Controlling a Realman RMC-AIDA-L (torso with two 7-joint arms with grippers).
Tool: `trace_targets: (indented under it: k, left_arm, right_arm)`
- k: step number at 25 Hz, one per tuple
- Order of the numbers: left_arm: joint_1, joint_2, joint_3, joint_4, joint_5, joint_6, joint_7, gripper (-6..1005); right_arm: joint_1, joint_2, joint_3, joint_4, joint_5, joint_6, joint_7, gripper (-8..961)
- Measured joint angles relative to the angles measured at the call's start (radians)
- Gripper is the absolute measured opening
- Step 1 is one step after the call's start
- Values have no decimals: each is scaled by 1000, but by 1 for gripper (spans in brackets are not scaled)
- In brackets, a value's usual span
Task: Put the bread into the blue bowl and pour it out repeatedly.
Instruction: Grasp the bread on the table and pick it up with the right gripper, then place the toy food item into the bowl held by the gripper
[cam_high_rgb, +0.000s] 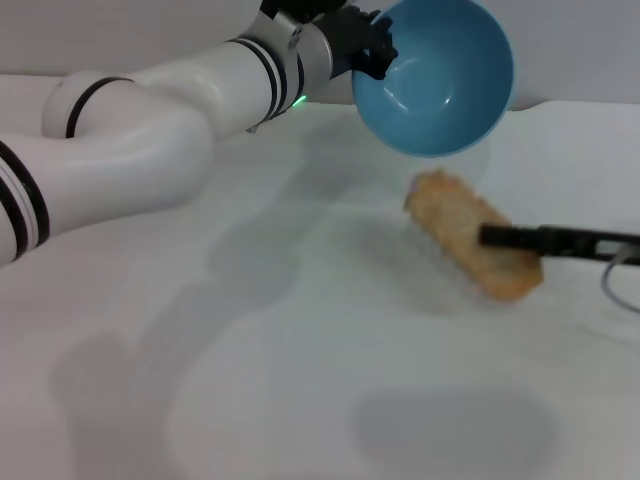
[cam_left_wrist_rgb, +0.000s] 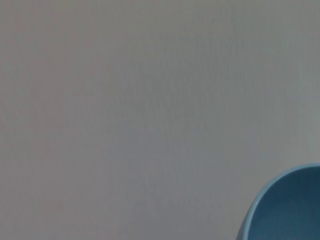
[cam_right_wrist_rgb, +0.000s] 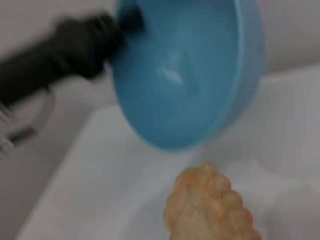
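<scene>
Left gripper (cam_high_rgb: 372, 52) fingers clamped on bowl (cam_high_rgb: 440, 80) rim, bowl tipped up above desk (cam_high_rgb: 250, 380). Bread (cam_high_rgb: 475, 245) above desk near right edge; right gripper (cam_high_rgb: 495, 236) holding it.

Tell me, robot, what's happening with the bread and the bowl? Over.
Left gripper shut on bowl rim, bowl tipped up, empty. Right gripper holding bread above table. Nothing in the way.

One blue bowl (cam_high_rgb: 440, 85), one bread (cam_high_rgb: 475, 247), two hands (cam_high_rgb: 372, 50) (right (cam_high_rgb: 495, 236) partly visible).
</scene>
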Motion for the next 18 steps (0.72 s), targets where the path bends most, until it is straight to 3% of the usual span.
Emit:
trace_targets:
  k: [4,5,9,14,18]
  left_arm:
    - [-4,3,-8,-10,0,10,1,-2]
    - [-4,3,-8,-10,0,10,1,-1]
    - [-38,2,2,-14,0,84,0,-1]
    - [-121,-6,45,-4,-13,248,-4,-2]
    - [-192,-6,86,-2,-77,361,-13,-2]
  right_arm:
    - [-101,-8,41,-217,96,-157,44,335]
    - [-101,-8,41,-217,96,-157,44,327]
    - [-143,-4,218,-380,192,-320,46,293]
    - [-151,-3,250,-380,272,-319,40,243]
    - [-115,-4,193,-291,272,-263,-12,208]
